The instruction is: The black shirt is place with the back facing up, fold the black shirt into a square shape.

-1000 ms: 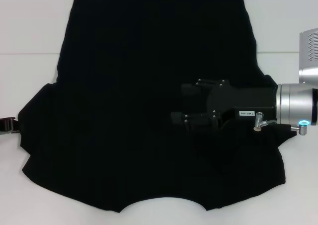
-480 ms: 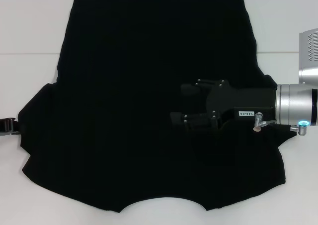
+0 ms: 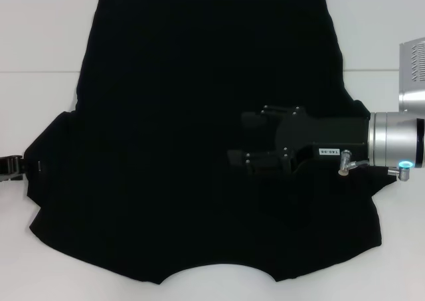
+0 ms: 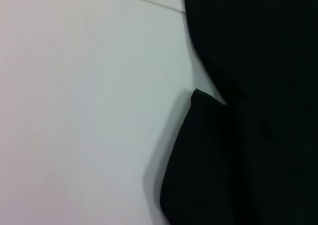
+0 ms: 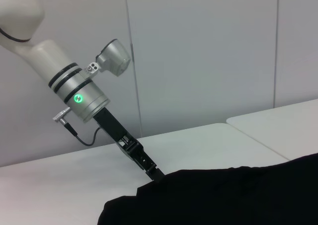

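Note:
The black shirt (image 3: 186, 115) lies spread flat on the white table (image 3: 40, 35), plain side up, hem at the far side and neck at the near edge. My right gripper (image 3: 240, 139) is well above the shirt's right half, pointing left, with its jaws apart and nothing between them. My left gripper (image 3: 12, 164) is at the tip of the shirt's left sleeve (image 3: 46, 161). The right wrist view shows the left gripper (image 5: 151, 170) touching the cloth edge (image 5: 223, 195). The left wrist view shows the sleeve and part of the shirt's body on the table.
A table seam (image 3: 40, 72) runs across behind the sleeves. A grey housing of the right arm (image 3: 413, 75) stands at the right edge. White table shows on both sides of the shirt. Walls stand beyond the table (image 5: 198, 61).
My left gripper has edged slightly to the right, onto the left sleeve's tip. The right gripper and the shirt have not visibly moved.

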Controlling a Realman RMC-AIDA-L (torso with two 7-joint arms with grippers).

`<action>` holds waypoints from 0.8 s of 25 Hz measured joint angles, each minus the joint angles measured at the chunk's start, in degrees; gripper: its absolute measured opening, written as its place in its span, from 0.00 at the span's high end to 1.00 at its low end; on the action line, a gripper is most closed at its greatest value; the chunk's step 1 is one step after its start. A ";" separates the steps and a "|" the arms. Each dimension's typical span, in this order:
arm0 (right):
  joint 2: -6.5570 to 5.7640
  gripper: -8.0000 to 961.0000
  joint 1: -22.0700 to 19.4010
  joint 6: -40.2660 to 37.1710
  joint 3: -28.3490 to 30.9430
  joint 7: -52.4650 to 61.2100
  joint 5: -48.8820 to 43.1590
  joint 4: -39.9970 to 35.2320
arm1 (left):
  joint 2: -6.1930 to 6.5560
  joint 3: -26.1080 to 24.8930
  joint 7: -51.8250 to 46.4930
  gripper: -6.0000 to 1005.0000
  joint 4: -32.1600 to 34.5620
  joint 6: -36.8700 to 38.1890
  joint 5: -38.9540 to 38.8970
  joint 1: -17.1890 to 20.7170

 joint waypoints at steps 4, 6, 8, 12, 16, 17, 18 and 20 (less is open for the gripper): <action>0.00 0.08 -0.02 0.13 0.00 0.00 0.00 0.00 | 0.00 0.21 0.04 0.54 0.02 0.16 0.06 0.00; 0.00 0.08 -0.03 0.25 0.00 0.00 0.00 0.00 | 0.00 0.54 0.05 0.45 0.03 0.52 0.29 0.00; -0.01 0.08 -0.03 0.33 0.00 0.00 0.07 0.00 | -0.04 0.71 0.04 0.37 0.03 0.98 0.39 -0.04; -0.11 0.08 0.00 0.41 0.00 0.00 0.31 0.00 | -0.06 0.74 0.30 0.22 -0.02 2.07 0.24 -0.26; -0.21 0.08 0.07 0.44 0.00 0.00 0.69 0.00 | -0.02 0.77 0.36 0.22 -0.12 2.20 0.32 -0.57; -0.23 0.08 0.07 0.45 0.00 0.00 0.73 0.00 | -0.02 0.77 0.36 0.22 -0.15 2.21 0.39 -0.61; -0.24 0.08 0.08 0.45 0.00 0.00 0.75 0.00 | -0.02 0.78 0.36 0.22 -0.17 2.23 0.40 -0.64; -0.24 0.08 0.09 0.46 0.00 0.00 0.76 0.00 | -0.02 0.78 0.28 0.24 -0.20 2.20 0.41 -0.69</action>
